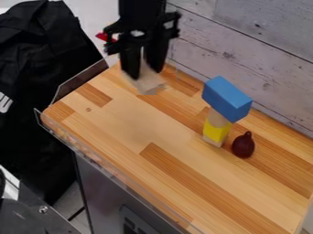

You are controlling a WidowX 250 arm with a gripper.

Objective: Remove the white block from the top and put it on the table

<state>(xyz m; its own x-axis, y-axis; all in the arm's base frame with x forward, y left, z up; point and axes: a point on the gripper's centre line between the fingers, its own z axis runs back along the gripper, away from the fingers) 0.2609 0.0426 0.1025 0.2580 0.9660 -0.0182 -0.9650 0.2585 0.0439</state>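
Weathered whitish planks (256,50) stand behind a butcher-block wooden counter (122,119), where the black two-finger hand (144,72) hangs over the far corner, closed on a small white block (148,86). Its fingers pinch the block from either side, leaving the lower part free below them, which should suit a flat set-down; whether that underside touches the wood, I cannot tell. The spot seems well chosen, being well apart from the little tower, so letting go there should disturb nothing. That tower has a pale base block (212,141), a yellow block (215,131), a pale wooden piece (217,118) and a long blue block (226,98) lying across the top, overhanging its narrow support and probably easy to topple if brushed. Just beside its foot sits a glossy dark-red toy (243,146), bulbous with a short stem. Clear edging (81,81) borders the counter, and black fabric (40,68) drapes beyond its left side.
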